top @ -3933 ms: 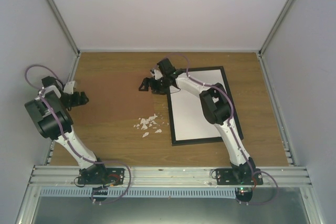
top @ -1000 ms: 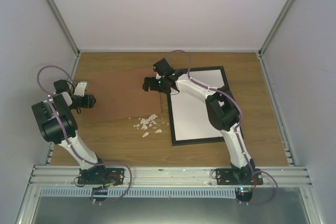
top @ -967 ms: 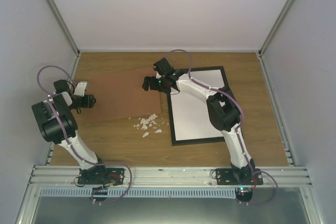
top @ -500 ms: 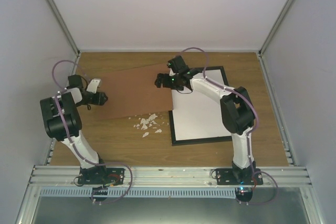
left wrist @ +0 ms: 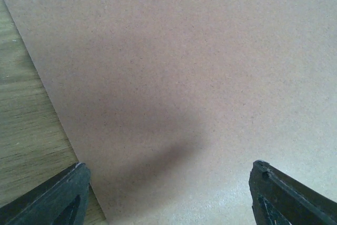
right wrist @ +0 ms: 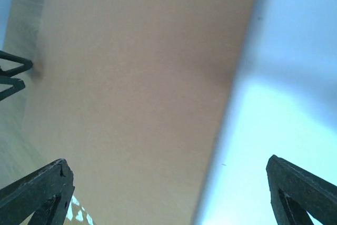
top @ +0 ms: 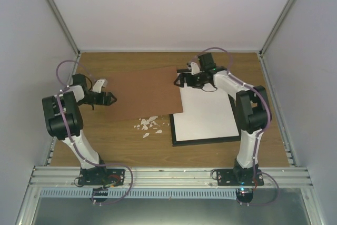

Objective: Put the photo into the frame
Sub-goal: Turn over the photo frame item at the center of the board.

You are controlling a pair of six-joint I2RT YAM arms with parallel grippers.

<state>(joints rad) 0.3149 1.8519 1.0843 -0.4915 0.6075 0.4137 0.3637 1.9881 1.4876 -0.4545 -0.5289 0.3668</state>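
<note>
Beneath both tools: brown backing board (top: 142,93), lying flat on the worktop (top: 121,135).

Change noted: a second ago the board stopped short of the frame (top: 205,140). It now sits further right, and its right-hand margin overlaps the frame's far-left corner. Both arms have travelled right with it.

Item, frame: thin and black, lying under and to the near side of the right tool (top: 180,79). A white sheet (top: 205,111) fills its opening.

Item, the photo: its sunflower face shows in no view. Whether the white sheet is the print face down or a mat cannot be told.

Reading: the backing looks to be on its way to cover the frame. That suits the task only if the print already lies inside.

Item, left tool (top: 111,99): at the board's left edge, fingers (left wrist: 58,193) wide apart and wider than a moment ago. The board passes flat below them and nothing is clamped.

Item, right tool: jaws at full spread over the seam where the board's right edge meets the white sheet. It holds nothing; whether it touches the board cannot be told.

Item, white scraps (top: 149,125): on the worktop just nearward of the board, between the two tools.
</note>
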